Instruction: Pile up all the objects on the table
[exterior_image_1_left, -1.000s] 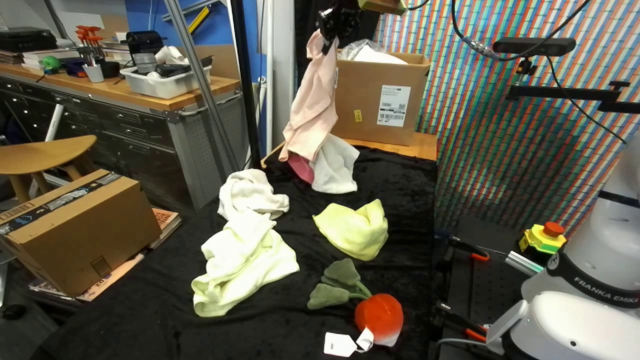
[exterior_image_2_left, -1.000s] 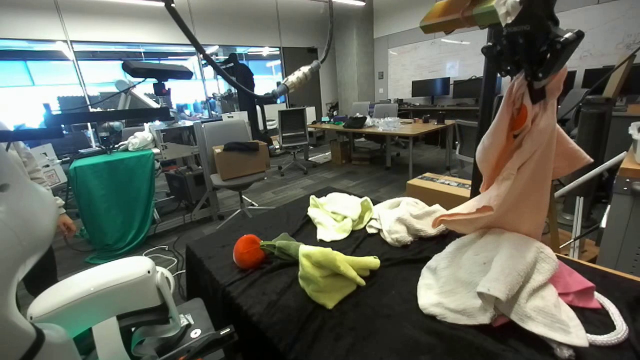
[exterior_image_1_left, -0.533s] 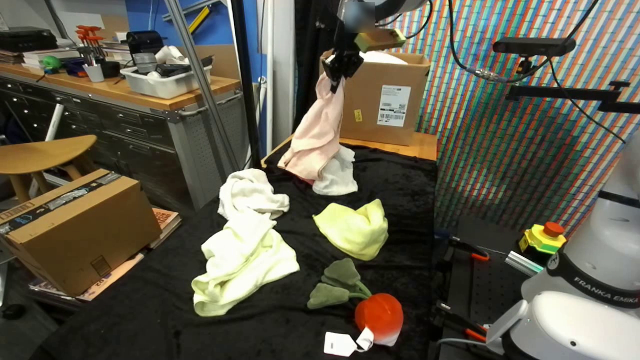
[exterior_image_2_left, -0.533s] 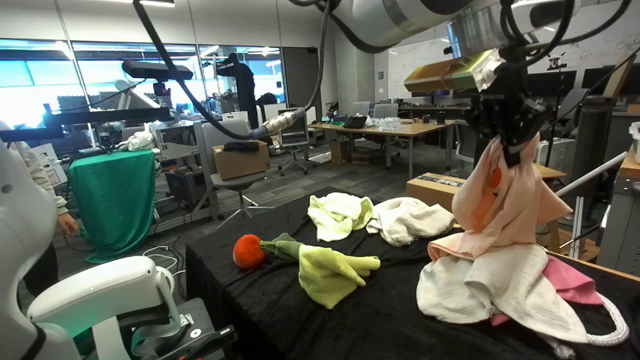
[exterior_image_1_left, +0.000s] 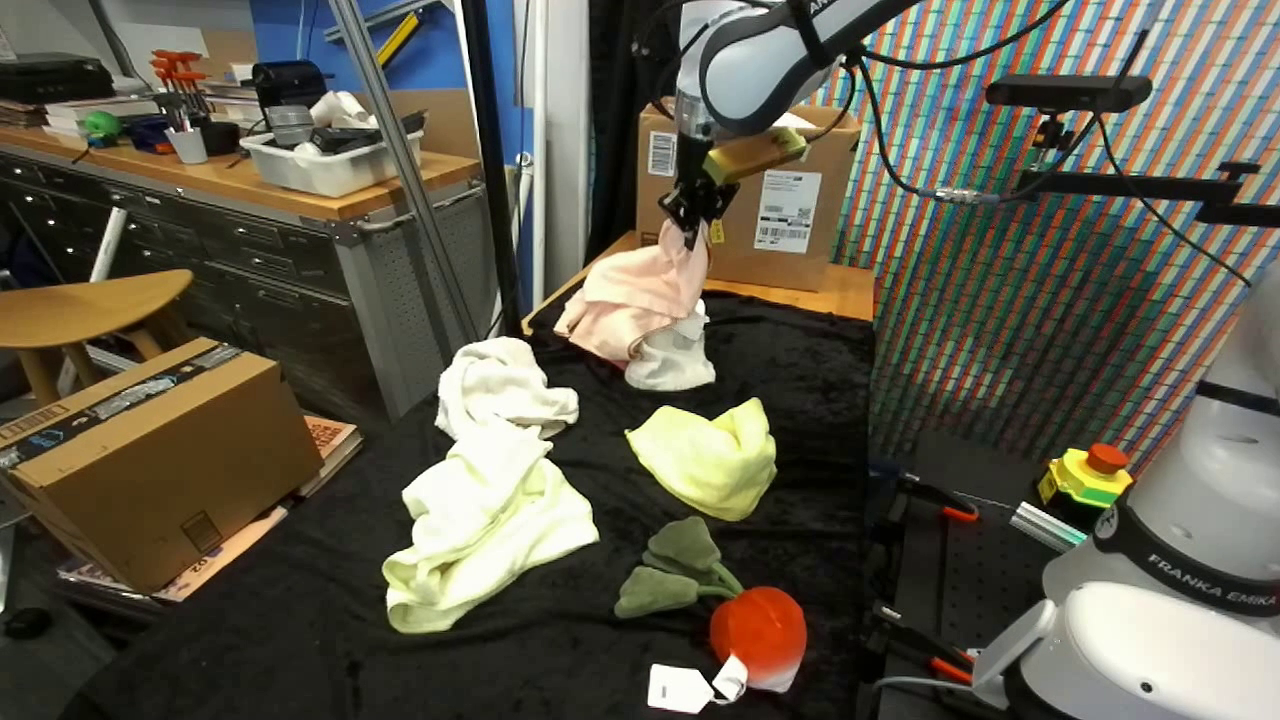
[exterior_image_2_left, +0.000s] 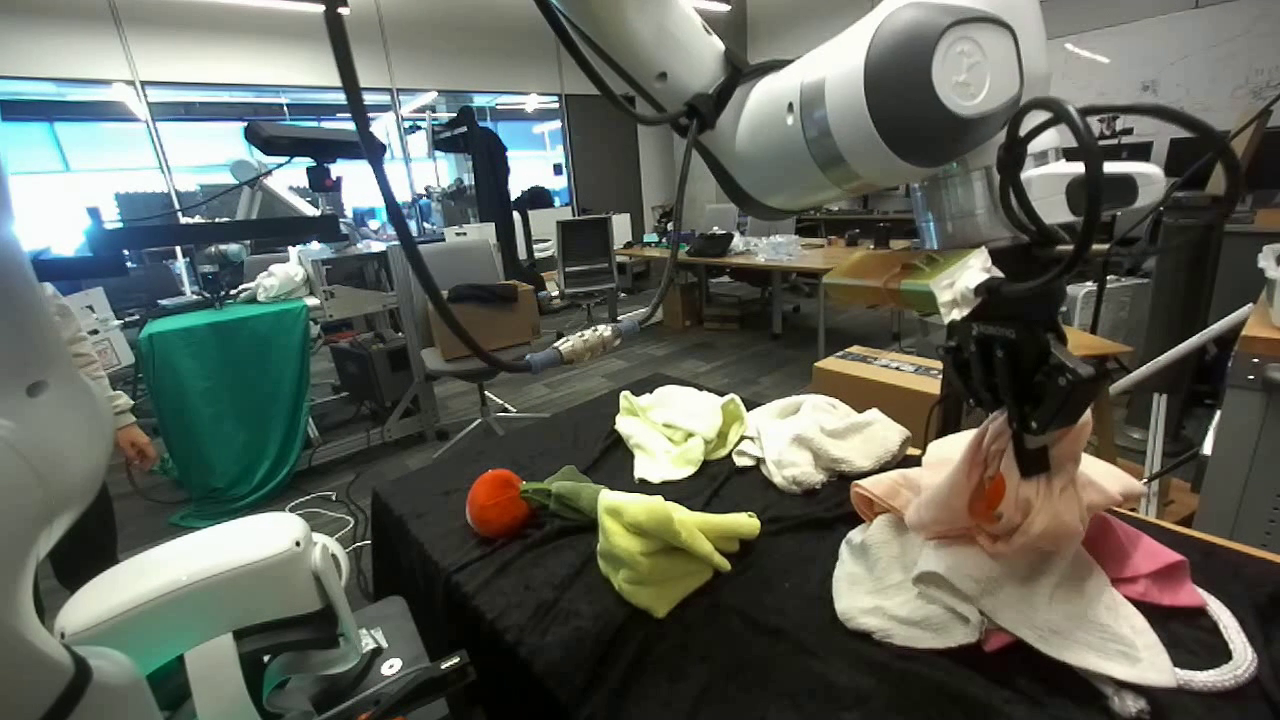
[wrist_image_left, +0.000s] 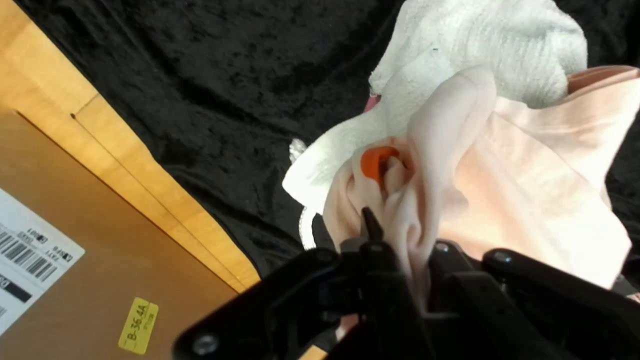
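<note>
gripping a bunched peak of the pink cloth (exterior_image_1_left: 630, 300), the pincer (exterior_image_1_left: 692, 232) hangs near the edge of the surface (exterior_image_1_left: 820, 400) by the labelled cardboard box (exterior_image_1_left: 745, 268), loose folds lying over a white cloth (exterior_image_1_left: 672, 362). near the edge facing the robot's base (exterior_image_1_left: 1160, 650) lies the orange-red ball-like item (exterior_image_1_left: 760, 632), the yellow-green cloth (exterior_image_1_left: 708, 465) close by; toward the opposite edge sit the pale yellow cloth (exterior_image_1_left: 490, 545) and a second white cloth (exterior_image_1_left: 500, 390).
</note>
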